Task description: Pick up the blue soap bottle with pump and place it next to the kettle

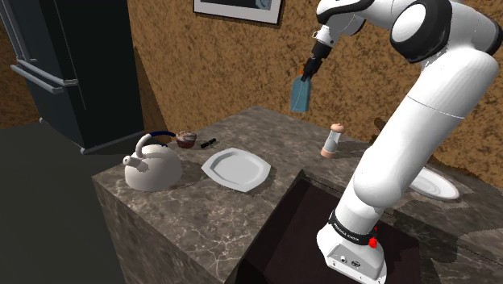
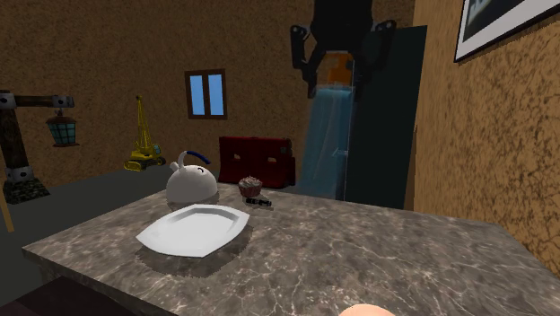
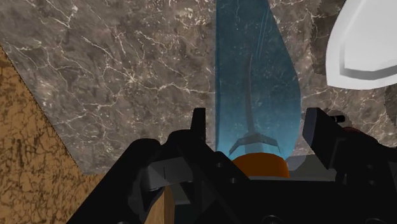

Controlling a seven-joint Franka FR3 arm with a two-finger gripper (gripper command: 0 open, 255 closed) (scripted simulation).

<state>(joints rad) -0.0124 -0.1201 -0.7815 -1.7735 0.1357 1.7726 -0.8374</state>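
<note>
Kettle hemmed in
A white octagonal plate (image 1: 234,169) and a brown cupcake (image 1: 186,139) flanked the white kettle (image 1: 153,169) at the grey marble counter (image 1: 266,129) corner; bare stone lay toward the wall edge.

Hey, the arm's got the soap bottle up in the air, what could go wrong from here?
1. The pincer holds the soap bottle only near its pump top, high above the counter; the hanging body may swing or slip out.
2. The spot by the kettle is crowded by the plate and a cupcake; the bottle might land on the plate's rim and tip.
</note>
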